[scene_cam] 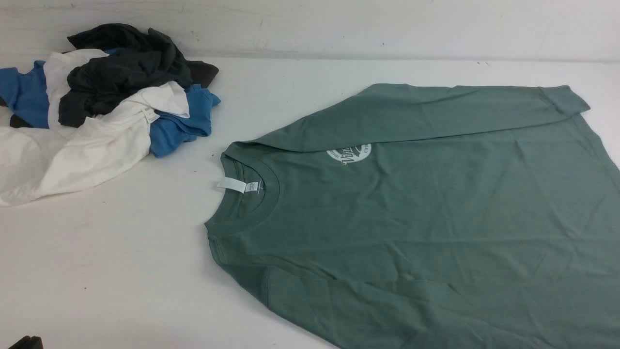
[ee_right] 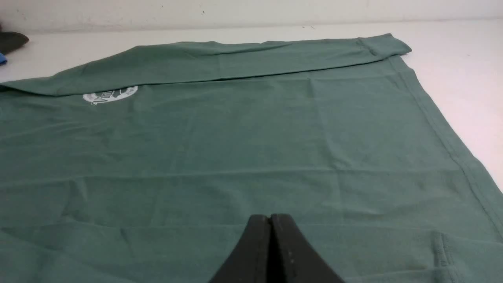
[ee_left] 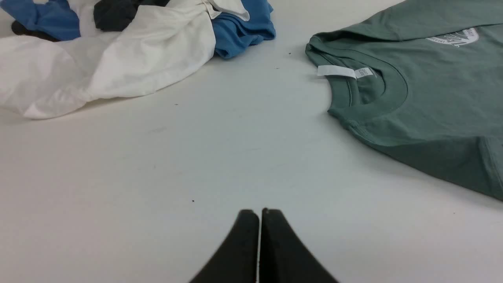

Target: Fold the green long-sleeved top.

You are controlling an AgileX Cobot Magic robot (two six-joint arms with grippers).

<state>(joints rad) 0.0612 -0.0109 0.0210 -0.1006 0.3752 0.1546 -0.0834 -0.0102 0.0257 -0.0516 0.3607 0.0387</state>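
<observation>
The green long-sleeved top (scene_cam: 436,218) lies flat, its far sleeve (scene_cam: 436,111) folded across the chest. Left gripper (ee_left: 259,214) out beyond its collar (ee_left: 369,90), right gripper (ee_right: 271,218) above its body — both pinched closed, empty. Likely next: open, grasp the top's edge, fold the body.

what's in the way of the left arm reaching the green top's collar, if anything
Likely yes, it can reach: only bare table lies between the shut left gripper and the collar of the green top.
</observation>
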